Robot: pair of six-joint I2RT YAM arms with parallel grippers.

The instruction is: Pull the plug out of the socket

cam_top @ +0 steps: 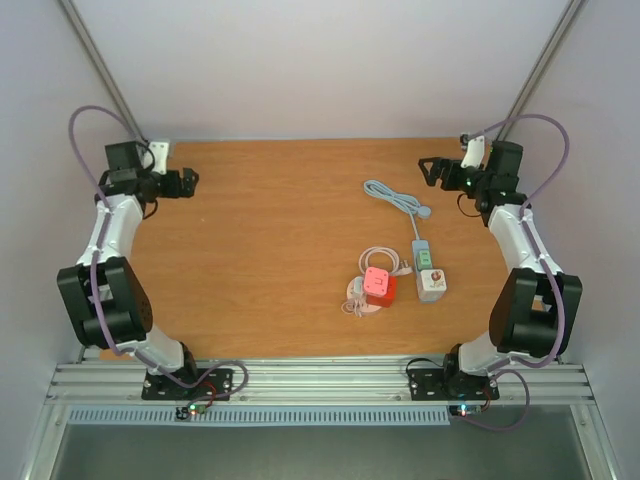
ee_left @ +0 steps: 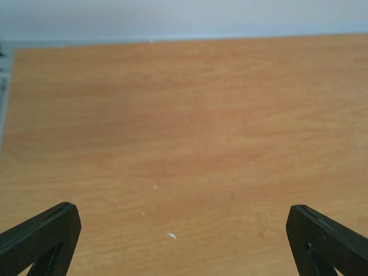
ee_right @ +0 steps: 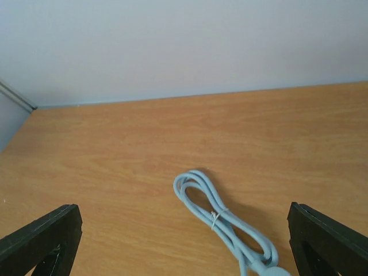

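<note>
A grey socket strip (cam_top: 424,258) lies right of the table's middle, and a white plug block (cam_top: 433,285) sits on its near end. Its light blue cable (cam_top: 392,196) is tied in a bundle behind it and also shows low in the right wrist view as a blue cable (ee_right: 224,221). My left gripper (cam_top: 190,182) hovers at the far left, open and empty, far from the strip. In its wrist view the left gripper (ee_left: 181,210) frames only bare wood. My right gripper (cam_top: 430,170) is open at the far right, just behind the cable bundle; the right gripper (ee_right: 184,208) holds nothing.
A pink cube on a red base (cam_top: 379,284) with a coiled pale pink cord (cam_top: 358,296) lies just left of the strip. The wooden table (cam_top: 260,250) is walled on three sides, with a metal rail (cam_top: 320,380) along the near edge.
</note>
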